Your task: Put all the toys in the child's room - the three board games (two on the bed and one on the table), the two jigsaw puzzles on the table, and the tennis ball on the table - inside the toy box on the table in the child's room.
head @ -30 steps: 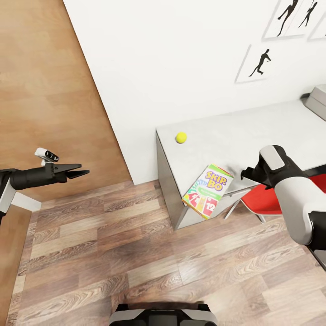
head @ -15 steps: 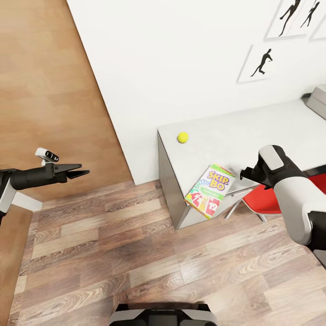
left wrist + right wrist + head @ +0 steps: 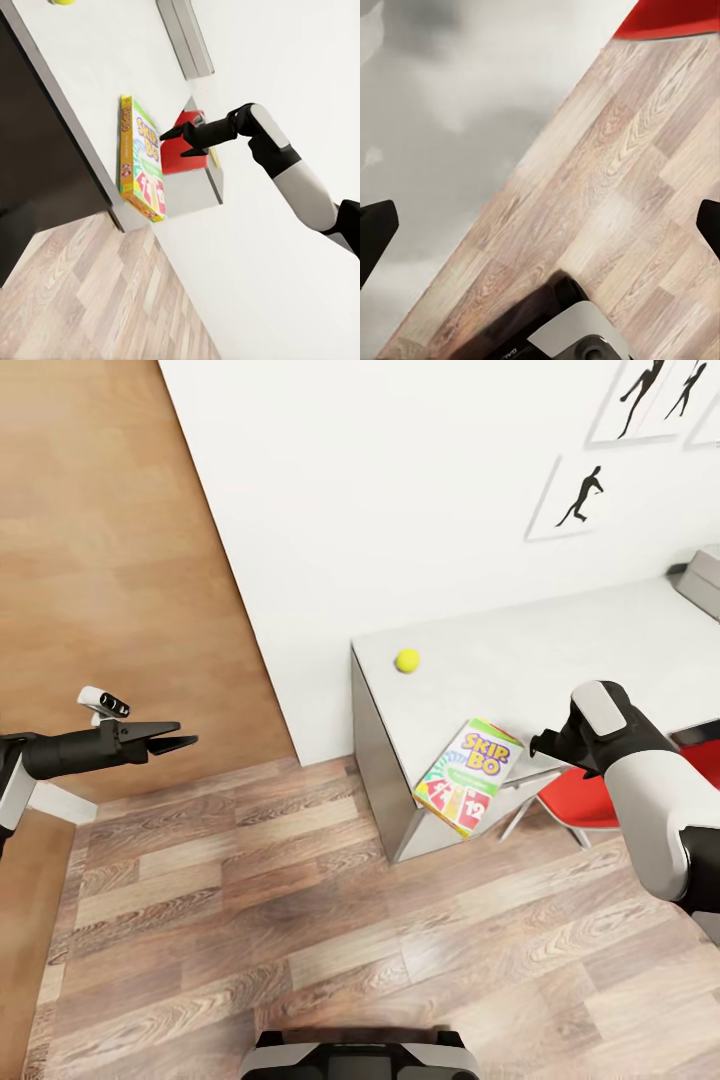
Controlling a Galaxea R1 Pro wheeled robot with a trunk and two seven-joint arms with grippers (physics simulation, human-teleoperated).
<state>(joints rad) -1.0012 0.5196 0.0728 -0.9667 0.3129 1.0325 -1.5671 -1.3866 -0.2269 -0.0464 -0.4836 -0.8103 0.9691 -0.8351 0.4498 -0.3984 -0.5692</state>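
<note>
A: Where's the game box?

B: The SKIP-BO box [image 3: 465, 776] lies at the front edge of the pale bench [image 3: 560, 650], one corner hanging past it over the wood floor [image 3: 300, 920]. The tennis ball [image 3: 407, 660] sits farther back, near the wall, well apart from it.

A: And the hands?

B: The right gripper [image 3: 180, 139] hovers just beside the box with its fingers spread and holding nothing, above the red chair [image 3: 590, 800]. The left gripper [image 3: 180, 740] hangs over the floor, well away, fingers slightly parted and holding nothing.
</note>
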